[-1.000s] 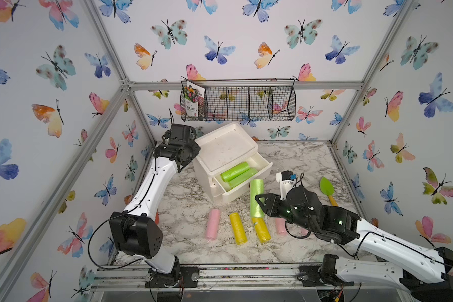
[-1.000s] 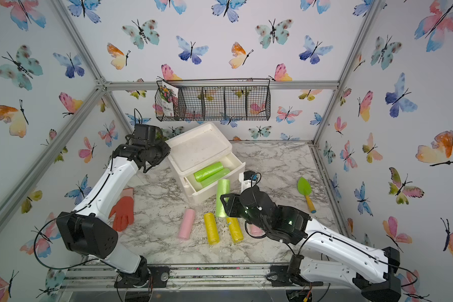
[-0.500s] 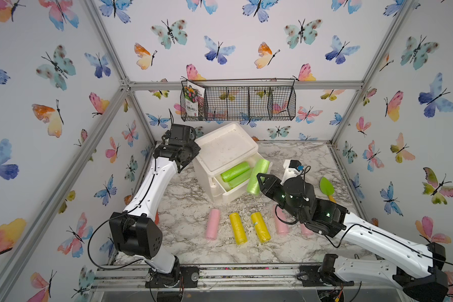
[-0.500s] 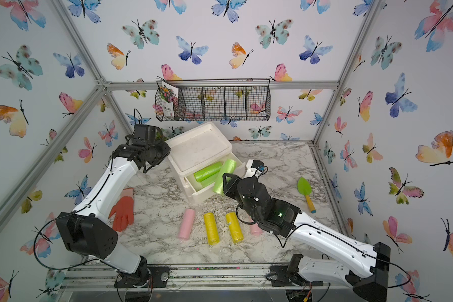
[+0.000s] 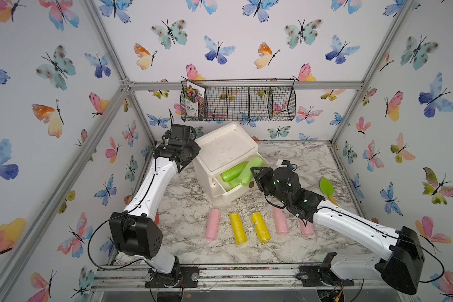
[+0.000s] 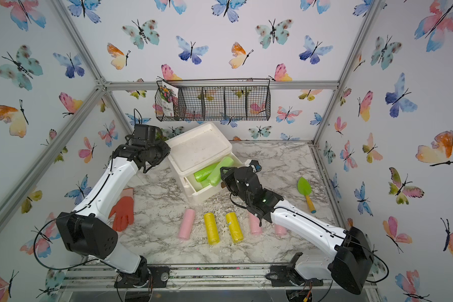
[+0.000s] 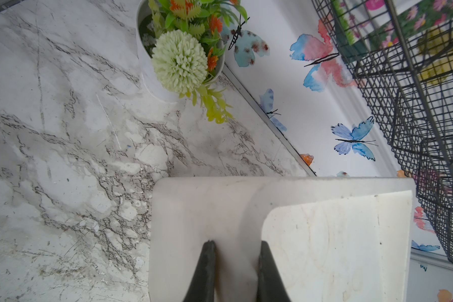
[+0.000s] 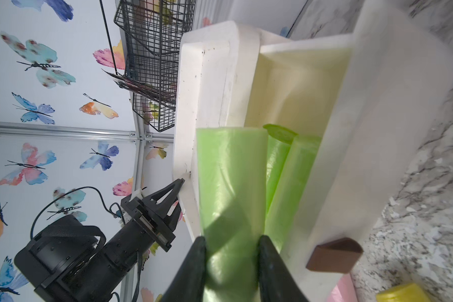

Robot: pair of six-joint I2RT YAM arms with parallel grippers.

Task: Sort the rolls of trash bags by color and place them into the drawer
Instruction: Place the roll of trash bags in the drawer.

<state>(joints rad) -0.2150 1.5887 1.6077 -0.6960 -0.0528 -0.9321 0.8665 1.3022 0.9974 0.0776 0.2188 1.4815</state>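
Two white arms with black joints and dark claws.
Behind the left claw (image 7: 236,245) and right claw (image 8: 232,240) sit black wrist blocks (image 5: 175,154), then glossy white links (image 5: 154,188) dotted with dark screws (image 5: 144,200), then bulky black housings (image 5: 134,235) farthest from the claws. Thin black cables (image 5: 89,243) loop alongside. Green lights (image 6: 264,200) glow behind the right claw; fingers (image 8: 168,194) are tapered with triangular cut-outs.

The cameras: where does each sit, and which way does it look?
Top views: overhead, looking down on left arm, right arm, drawer, table.
Left wrist: on its arm, past the left gripper toward cabinet top and flowerpot.
Right wrist: on its arm, past the right gripper and its green roll into the drawer.
Shared: all show the cabinet.
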